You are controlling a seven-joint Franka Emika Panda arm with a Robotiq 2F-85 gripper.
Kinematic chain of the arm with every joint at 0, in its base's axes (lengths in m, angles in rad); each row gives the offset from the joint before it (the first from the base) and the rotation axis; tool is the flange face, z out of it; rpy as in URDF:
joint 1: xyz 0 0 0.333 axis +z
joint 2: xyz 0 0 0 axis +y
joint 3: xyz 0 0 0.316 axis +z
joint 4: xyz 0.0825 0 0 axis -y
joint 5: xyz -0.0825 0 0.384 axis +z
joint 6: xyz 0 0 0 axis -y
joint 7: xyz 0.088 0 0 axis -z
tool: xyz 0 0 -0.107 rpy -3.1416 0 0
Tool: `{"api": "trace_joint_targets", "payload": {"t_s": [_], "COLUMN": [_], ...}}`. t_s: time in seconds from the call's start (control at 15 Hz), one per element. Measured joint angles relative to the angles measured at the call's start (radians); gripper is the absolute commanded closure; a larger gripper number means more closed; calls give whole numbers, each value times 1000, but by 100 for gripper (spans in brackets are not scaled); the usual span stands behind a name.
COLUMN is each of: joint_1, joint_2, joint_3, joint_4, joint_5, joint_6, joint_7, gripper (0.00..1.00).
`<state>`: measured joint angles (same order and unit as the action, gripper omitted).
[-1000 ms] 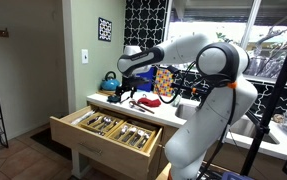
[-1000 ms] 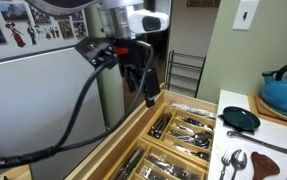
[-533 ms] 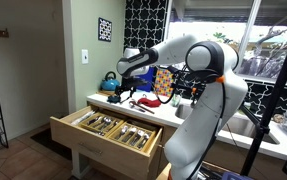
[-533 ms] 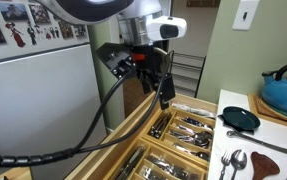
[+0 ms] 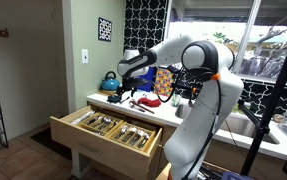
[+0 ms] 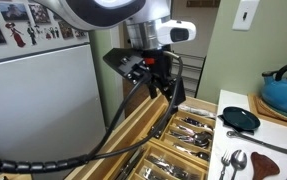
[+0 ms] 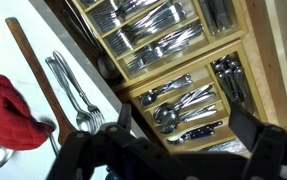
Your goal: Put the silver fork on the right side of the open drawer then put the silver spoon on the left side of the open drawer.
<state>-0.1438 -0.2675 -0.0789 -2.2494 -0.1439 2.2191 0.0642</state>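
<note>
The open drawer is a light-wood drawer with dividers, full of cutlery; it also shows in the other exterior view and the wrist view. Silver cutlery, a spoon and what looks like a fork, lies on the white counter beside the drawer and also shows in an exterior view; I cannot tell which piece is which. My gripper is open and empty, and hangs above the drawer, short of the counter.
A red oven mitt and a long wooden handle lie by the cutlery. A blue kettle and a small dark pan stand on the counter. A wall is behind the drawer.
My gripper has moved across the drawer toward the counter and a little lower. The cutlery on the counter has not moved.
</note>
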Motion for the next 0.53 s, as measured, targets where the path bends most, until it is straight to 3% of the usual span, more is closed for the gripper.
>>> {"api": "trace_joint_targets", "payload": {"t_s": [0.53], "joint_1": [-2], "joint_2": [200], "joint_3": [-76], "joint_4": [131], "joint_5": [45], "joint_6": [-5], "joint_7": [-223], "gripper": [0]}}
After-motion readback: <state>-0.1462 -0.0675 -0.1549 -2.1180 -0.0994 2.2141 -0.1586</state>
